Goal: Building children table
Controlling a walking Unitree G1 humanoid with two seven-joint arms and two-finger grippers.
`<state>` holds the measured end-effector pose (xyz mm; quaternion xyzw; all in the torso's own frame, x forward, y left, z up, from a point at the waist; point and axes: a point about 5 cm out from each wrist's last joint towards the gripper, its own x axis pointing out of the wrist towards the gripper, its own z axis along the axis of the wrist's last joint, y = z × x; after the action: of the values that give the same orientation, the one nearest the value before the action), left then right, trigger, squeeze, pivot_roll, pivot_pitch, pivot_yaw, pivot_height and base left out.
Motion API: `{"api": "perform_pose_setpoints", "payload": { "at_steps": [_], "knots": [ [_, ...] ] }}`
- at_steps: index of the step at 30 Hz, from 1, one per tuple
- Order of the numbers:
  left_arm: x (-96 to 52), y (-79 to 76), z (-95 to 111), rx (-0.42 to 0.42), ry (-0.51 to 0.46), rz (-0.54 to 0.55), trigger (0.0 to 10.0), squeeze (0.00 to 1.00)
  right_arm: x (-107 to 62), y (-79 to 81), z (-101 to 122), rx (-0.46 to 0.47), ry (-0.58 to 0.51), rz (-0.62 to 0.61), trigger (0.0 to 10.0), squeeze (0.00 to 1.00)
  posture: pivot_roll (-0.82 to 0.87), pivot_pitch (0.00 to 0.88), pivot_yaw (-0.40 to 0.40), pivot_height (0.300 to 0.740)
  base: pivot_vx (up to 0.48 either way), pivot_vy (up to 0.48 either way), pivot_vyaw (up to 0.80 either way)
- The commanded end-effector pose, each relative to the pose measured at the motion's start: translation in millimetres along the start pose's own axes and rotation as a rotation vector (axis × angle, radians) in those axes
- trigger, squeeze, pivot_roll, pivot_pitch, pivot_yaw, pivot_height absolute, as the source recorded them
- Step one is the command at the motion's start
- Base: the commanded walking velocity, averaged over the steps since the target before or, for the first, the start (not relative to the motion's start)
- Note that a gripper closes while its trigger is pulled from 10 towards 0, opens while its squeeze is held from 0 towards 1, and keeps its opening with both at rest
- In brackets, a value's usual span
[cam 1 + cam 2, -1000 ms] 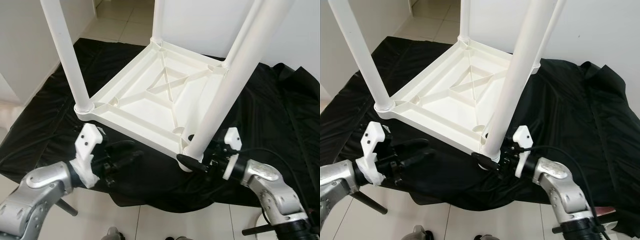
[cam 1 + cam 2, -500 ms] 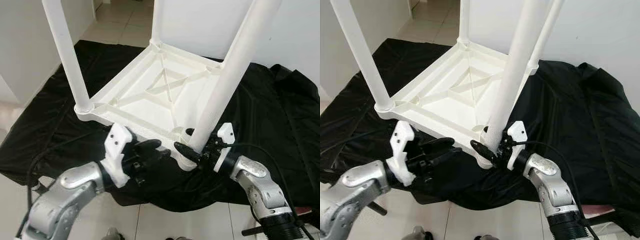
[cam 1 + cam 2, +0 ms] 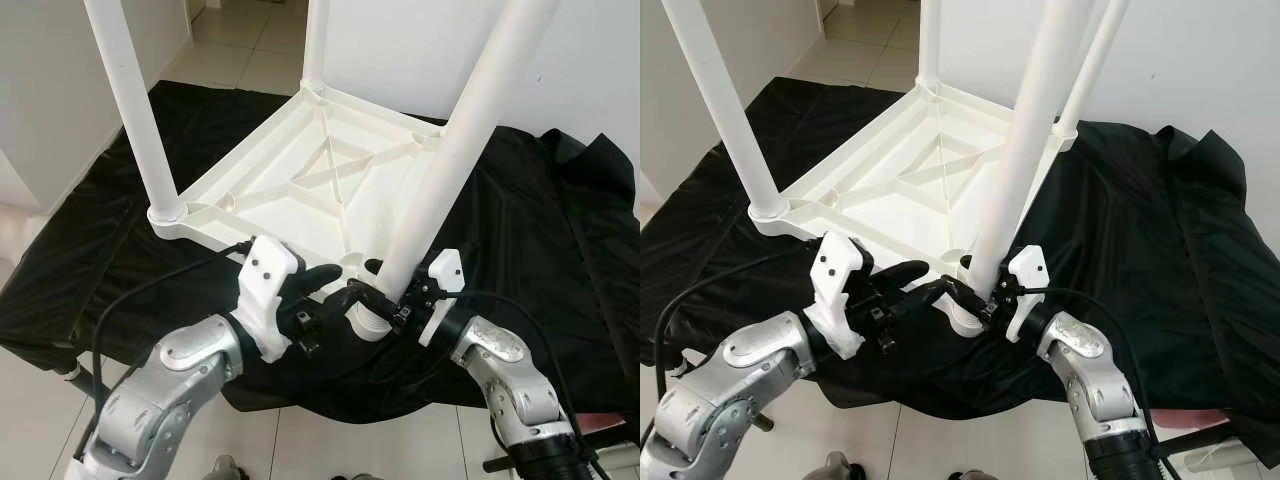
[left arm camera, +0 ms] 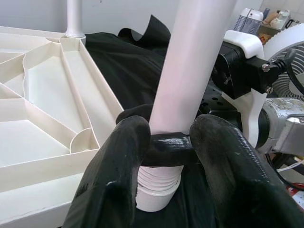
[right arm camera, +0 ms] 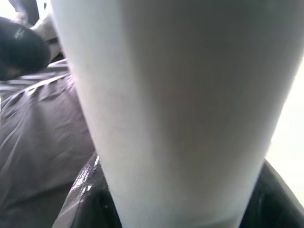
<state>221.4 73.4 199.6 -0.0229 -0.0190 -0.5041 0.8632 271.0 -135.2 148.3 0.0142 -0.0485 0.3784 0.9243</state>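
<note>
A white plastic children's table (image 3: 300, 190) lies upside down on a black cloth, its legs pointing up. The nearest leg (image 3: 440, 180) stands in the front corner socket, and its threaded foot (image 4: 159, 187) shows just above the socket. My right gripper (image 3: 372, 297) is shut on that leg low down; the leg (image 5: 166, 109) is pressed close in the right wrist view. My left gripper (image 3: 335, 295) is open at the same spot. Its black fingers (image 4: 118, 161) stand either side of the leg, just in front of the right gripper's finger that crosses it.
The black cloth (image 3: 540, 220) covers a work table under the children's table and bunches up at the right. Two other legs (image 3: 130, 110) (image 3: 315, 40) rise at the left and back corners. White tiled floor (image 3: 330, 450) lies in front. A fan (image 4: 289, 57) stands behind my right arm.
My left arm has swung in from the left, bringing its open gripper up to the base of the near leg. The right gripper has kept its hold low on that leg.
</note>
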Motion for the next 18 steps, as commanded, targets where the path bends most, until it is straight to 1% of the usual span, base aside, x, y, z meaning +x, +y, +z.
{"api": "perform_pose_setpoints", "payload": {
  "at_steps": [1, 5, 7, 8, 10, 13, 16, 18],
  "knots": [
    [2.5, -0.2, -3, 0.003, 0.012, 0.001, 10.0, 0.0, -3.2, -2.1, -2, 0.029, 0.01, -0.034, 10.0, 0.0, 0.02, 0.096, -0.07, 0.74, 0.0, 0.0, 0.0],
    [6.0, 1.8, -4, -0.008, 0.011, 0.013, 10.0, 0.0, -3.4, -0.7, -1, 0.018, 0.004, -0.097, 10.0, 0.0, 0.01, 0.096, -0.07, 0.74, 0.0, 0.0, 0.0],
    [6.1, 0.6, -5, -0.013, 0.014, 0.003, 10.0, 0.0, -4.8, -0.8, 0, 0.015, 0.004, -0.164, 10.0, 0.0, 0.01, 0.098, -0.074, 0.74, 0.0, 0.0, 0.0],
    [6.1, 0.6, -5, -0.013, 0.014, 0.003, 10.0, 0.0, -4.8, -0.8, 0, 0.015, 0.004, -0.164, 10.0, 0.0, 0.01, 0.098, -0.074, 0.74, 0.0, 0.0, 0.0],
    [4.9, -2.0, -9, 0.0, 0.034, -0.015, 10.0, 0.0, -8.1, 1.1, -1, -0.001, 0.027, -0.244, 10.0, 0.0, 0.0, 0.101, -0.077, 0.74, 0.0, 0.0, 0.0],
    [4.5, -1.9, -11, 0.002, 0.042, -0.014, 10.0, 0.0, -9.2, 1.9, -2, 0.002, 0.037, -0.271, 10.0, 0.0, 0.0, 0.102, -0.077, 0.74, 0.0, 0.0, 0.0],
    [4.1, -1.3, -15, 0.011, 0.061, -0.012, 10.0, 0.0, -11.0, 7.2, -3, 0.014, 0.043, -0.324, 10.0, 0.0, 0.0, 0.107, -0.075, 0.74, 0.0, 0.0, 0.0],
    [4.0, -1.5, -17, 0.03, 0.078, -0.015, 10.0, 0.0, -11.3, 12.0, -4, 0.005, 0.05, -0.38, 10.0, 0.0, -0.01, 0.112, -0.076, 0.74, 0.0, 0.0, 0.0]
  ]
}}
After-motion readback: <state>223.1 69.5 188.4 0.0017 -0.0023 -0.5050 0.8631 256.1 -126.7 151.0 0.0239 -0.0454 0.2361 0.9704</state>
